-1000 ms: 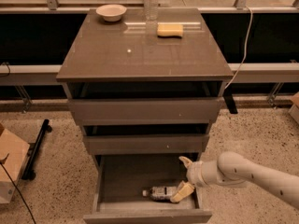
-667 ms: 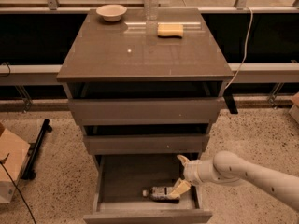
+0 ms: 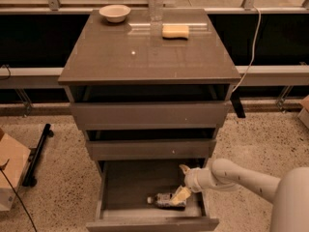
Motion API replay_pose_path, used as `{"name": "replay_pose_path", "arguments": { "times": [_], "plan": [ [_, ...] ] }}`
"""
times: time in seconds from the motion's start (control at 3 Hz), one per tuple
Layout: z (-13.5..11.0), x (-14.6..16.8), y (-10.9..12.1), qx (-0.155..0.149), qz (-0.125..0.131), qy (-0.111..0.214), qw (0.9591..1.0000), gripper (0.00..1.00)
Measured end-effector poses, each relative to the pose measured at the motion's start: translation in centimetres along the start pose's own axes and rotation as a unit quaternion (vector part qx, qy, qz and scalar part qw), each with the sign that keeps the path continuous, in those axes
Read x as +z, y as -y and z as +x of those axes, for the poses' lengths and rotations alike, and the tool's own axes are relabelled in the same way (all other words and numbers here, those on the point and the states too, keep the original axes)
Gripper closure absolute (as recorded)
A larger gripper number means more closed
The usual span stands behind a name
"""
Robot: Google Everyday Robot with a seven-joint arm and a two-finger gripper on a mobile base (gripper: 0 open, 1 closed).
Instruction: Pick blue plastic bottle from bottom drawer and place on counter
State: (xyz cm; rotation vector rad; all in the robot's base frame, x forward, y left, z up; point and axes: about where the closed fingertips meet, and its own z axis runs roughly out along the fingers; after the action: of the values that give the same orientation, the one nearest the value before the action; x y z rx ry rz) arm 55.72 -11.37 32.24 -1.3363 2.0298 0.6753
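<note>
The blue plastic bottle [image 3: 165,199] lies on its side in the open bottom drawer [image 3: 125,185], near the front right, with its white cap pointing left. My gripper [image 3: 182,183] reaches into the drawer from the right, at the bottle's right end. One pale finger [image 3: 180,195] hovers over the bottle's right end and the other sits higher up, away from it. The counter [image 3: 145,57] is the cabinet's glossy grey-brown top, well above the gripper.
On the counter stand a white bowl [image 3: 115,12], a tall clear water bottle [image 3: 155,1] and a yellow sponge [image 3: 175,31]. The two upper drawers sit slightly open. A cardboard box [image 3: 9,175] and a black stand [image 3: 36,156] are on the floor at the left.
My gripper has shifted slightly left and down along the drawer's right side, closer to the bottle's right end. The bottle has not moved.
</note>
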Motion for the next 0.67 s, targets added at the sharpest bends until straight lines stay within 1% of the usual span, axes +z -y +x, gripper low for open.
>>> {"name": "replay_pose_path", "arguments": {
  "times": [0.33, 0.67],
  "plan": [
    [1.4, 2.1, 0.7, 0.012, -0.005, -0.003, 0.9999, 0.0],
    [3.4, 4.0, 1.3, 0.026, -0.009, -0.011, 0.9996, 0.0]
  ]
}}
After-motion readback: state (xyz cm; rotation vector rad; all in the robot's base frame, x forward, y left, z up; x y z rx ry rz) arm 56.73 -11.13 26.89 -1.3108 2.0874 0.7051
